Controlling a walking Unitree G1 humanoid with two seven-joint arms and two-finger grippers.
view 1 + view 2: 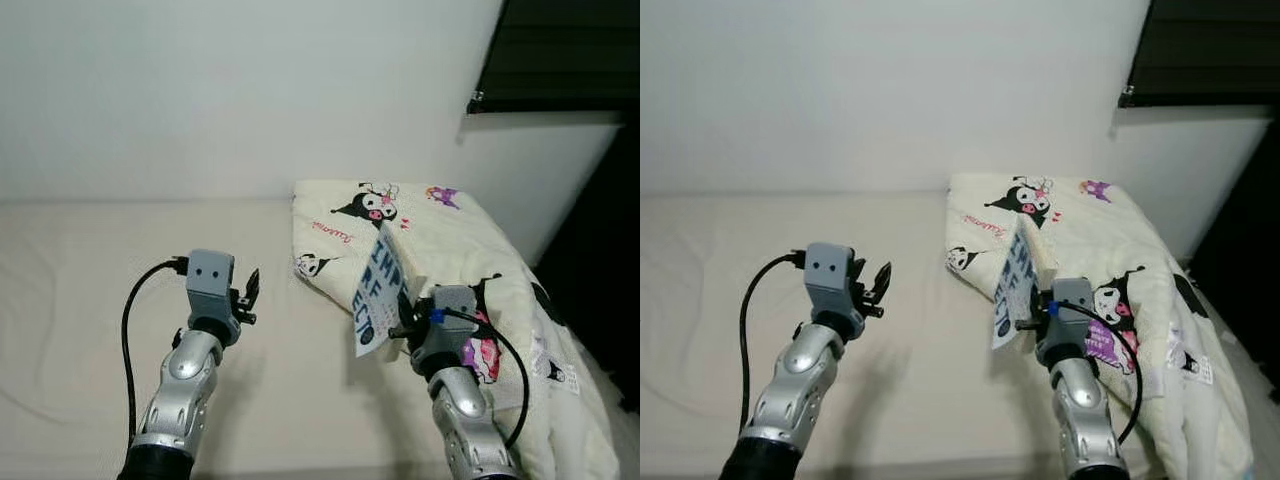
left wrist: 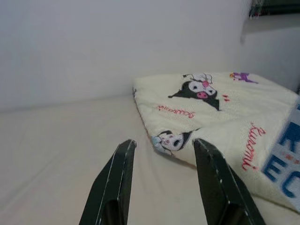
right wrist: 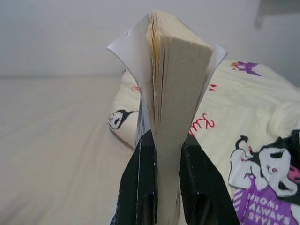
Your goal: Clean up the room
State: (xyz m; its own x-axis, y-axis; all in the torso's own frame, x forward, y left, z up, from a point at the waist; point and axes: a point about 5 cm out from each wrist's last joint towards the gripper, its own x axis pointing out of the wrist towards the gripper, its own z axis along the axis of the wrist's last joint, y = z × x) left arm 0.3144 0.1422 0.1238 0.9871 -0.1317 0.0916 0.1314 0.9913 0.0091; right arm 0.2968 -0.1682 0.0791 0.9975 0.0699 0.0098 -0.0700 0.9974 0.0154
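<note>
Right tool (image 3: 160, 154) clamps paperback (image 1: 378, 290) by its bottom edge, blanket (image 1: 450, 240) at 2 o'clock; thin pinch, could slip. Left tool (image 2: 161, 159) open, empty.

book cover (image 1: 375, 296): "IMP / RF / ECT" | blanket (image 3: 262, 206): "ALWAYS"

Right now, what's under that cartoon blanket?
The folded blanket lies on the cream bed, which shows beneath its edge. Anything else under it is covered. The right gripper holds a book above it; the left gripper is open.
</note>
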